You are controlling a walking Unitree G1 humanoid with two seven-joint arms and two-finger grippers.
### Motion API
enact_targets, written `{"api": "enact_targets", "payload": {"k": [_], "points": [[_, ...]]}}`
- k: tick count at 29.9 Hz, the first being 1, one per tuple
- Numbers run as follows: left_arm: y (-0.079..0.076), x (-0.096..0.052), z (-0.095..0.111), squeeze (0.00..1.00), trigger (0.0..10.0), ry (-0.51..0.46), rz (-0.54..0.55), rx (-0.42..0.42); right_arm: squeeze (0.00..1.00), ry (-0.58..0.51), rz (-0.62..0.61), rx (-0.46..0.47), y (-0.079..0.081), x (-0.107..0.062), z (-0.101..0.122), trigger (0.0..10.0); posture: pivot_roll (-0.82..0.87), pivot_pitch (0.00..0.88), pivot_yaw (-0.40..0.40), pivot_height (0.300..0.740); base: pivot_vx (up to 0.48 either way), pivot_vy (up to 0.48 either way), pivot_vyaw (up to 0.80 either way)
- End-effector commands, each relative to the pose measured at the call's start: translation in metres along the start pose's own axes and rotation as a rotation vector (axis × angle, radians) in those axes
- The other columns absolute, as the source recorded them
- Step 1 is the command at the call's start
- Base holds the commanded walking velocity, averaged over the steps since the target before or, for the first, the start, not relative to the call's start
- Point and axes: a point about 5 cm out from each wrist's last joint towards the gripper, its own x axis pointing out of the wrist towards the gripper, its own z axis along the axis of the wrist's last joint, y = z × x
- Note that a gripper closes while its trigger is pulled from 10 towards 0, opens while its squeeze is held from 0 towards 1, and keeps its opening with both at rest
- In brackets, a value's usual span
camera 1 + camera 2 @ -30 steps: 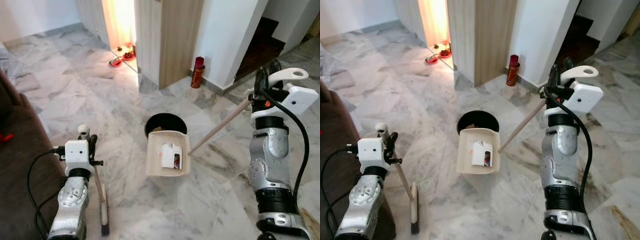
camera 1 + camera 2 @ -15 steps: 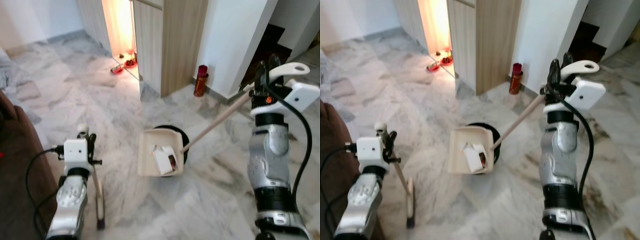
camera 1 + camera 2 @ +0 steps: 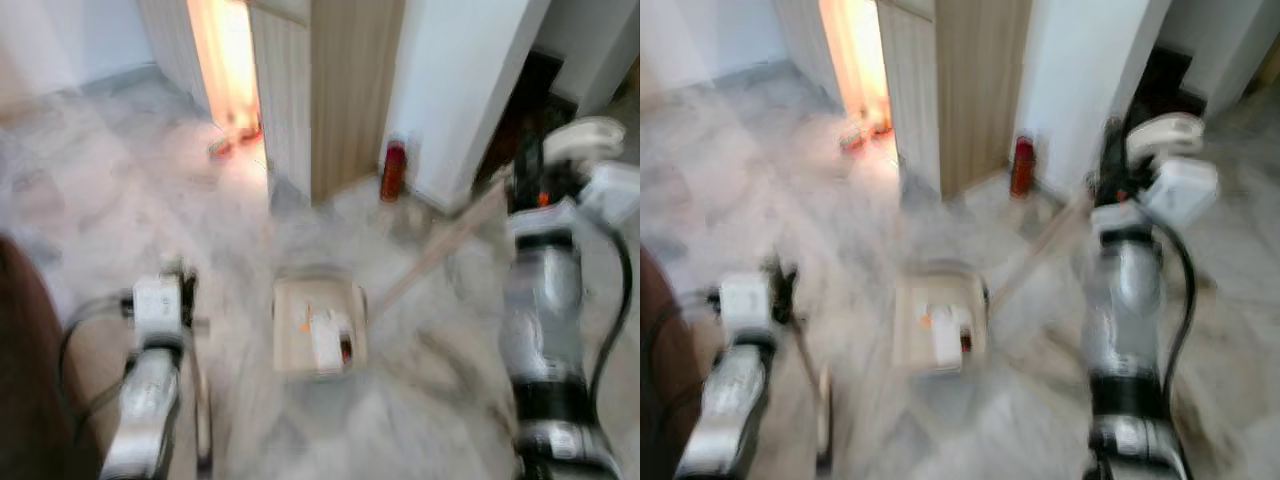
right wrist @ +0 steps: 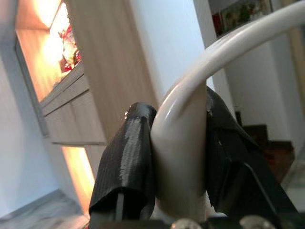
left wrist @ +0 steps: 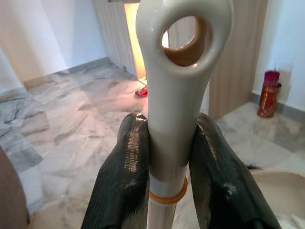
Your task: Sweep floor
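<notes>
Your two head eyes are looking forward and down, blurred, both taking in the grey marble floor (image 3: 120, 200) and the cream plastic dustpan (image 3: 318, 325). Your left wrist camera is looking close along the cream broom handle (image 5: 177, 100); your right wrist camera is sitting tight against the curved cream dustpan handle (image 4: 183, 157).

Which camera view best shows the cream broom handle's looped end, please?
The left wrist view: the cream looped broom handle stands sharp, clamped between the left hand's black fingers. Both eye views are motion-blurred, showing a thin stick.
</notes>
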Motion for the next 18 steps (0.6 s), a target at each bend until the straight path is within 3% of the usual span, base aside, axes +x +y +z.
{"api": "enact_targets", "payload": {"k": [1, 18], "points": [[0.0040, 0.0033, 0.0086, 0.00, 10.0, -0.045, 0.008, 0.000, 0.00, -0.090, 0.034, 0.025, 0.0116, 0.0101, 0.0173, 10.0, 0.06, 0.000, -0.015, 0.740, 0.296, 0.000, 0.00], [0.0043, 0.0031, 0.0088, 0.00, 10.0, -0.047, 0.012, -0.001, 0.00, -0.141, 0.040, 0.063, 0.0129, 0.0150, 0.0263, 10.0, 0.06, 0.000, -0.017, 0.740, 0.295, 0.000, 0.00]]}}
